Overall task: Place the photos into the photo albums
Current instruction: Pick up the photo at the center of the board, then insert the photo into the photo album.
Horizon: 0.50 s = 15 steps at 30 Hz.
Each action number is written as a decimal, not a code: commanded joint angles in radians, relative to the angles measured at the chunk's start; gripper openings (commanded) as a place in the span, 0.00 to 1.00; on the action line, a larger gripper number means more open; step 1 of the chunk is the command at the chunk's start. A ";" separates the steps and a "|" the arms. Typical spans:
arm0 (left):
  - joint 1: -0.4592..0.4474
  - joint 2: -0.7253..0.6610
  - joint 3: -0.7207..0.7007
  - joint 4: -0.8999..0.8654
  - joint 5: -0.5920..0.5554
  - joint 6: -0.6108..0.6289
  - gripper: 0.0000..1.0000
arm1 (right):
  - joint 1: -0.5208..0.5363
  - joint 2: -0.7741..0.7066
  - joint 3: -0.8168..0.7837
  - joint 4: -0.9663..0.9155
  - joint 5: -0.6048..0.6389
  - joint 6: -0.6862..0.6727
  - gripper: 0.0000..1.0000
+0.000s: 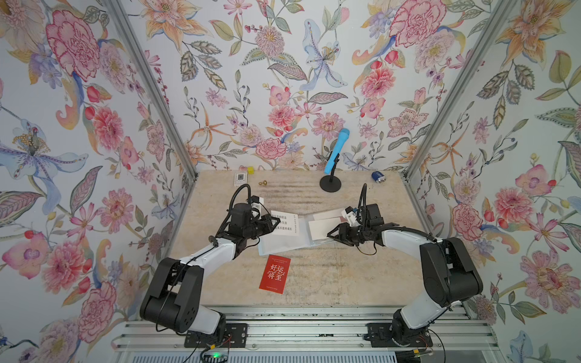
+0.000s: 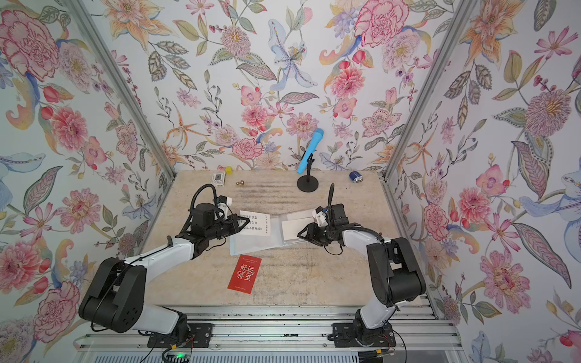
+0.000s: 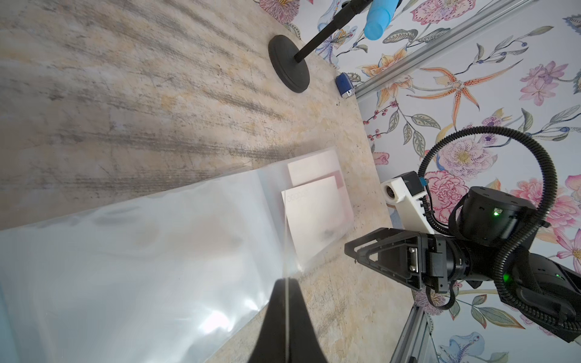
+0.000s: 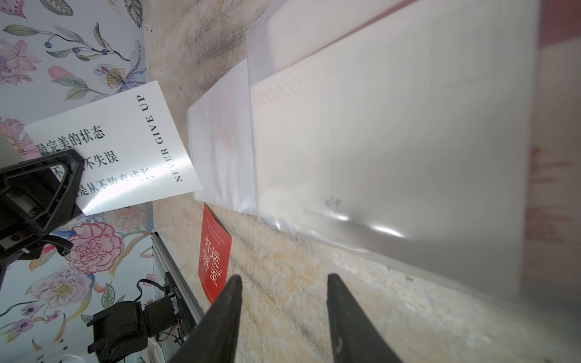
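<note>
Pinching a white card [image 4: 125, 141] by one edge, the left gripper [image 3: 286, 283] has its jaws pressed together on it. From its own wrist view the card shows only as a thin line between the fingers. The card is lifted off the table [image 1: 330, 276], tilted, by the far left corner of the album [image 1: 276, 248]. Black capitals down one side read "NEVER GIVE UP". Beside them run three lines of black Chinese. The first reads "最完美的状态"; the next two are partly hidden by the gripper and end in "不失误" and "成长".

The album lies open in the middle of the table, clear sleeve pages up. Under the right page's plastic sit sleeved cards [image 4: 377, 141], pale backs up. The nearest has a row of six small circles in one corner and a faint grey mark too blurred to read. Faint red strokes show through at the page's edge, also unreadable.

The right gripper [image 4: 284, 314] hovers low just beside the album's near right edge. Its jaws are spread with only bare table between them.

A red card [image 1: 274, 274] lies flat on the table, near the album's front edge but apart from it. It carries white brush characters "好运将至", with fine print above and below that is too small to read. At the back, a small white box [image 1: 240, 178] bears a black square mark. The label on a blue battery [image 1: 378, 176] is too small to read.
</note>
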 commanded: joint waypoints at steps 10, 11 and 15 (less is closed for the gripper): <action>0.007 0.180 -0.053 0.368 0.116 -0.243 0.00 | -0.034 0.025 0.037 0.022 0.005 0.016 0.47; 0.007 0.185 -0.054 0.377 0.116 -0.252 0.00 | -0.036 0.027 0.036 0.022 0.002 0.016 0.46; 0.006 0.199 -0.051 0.377 0.102 -0.248 0.00 | -0.037 0.026 0.035 0.022 0.004 0.016 0.47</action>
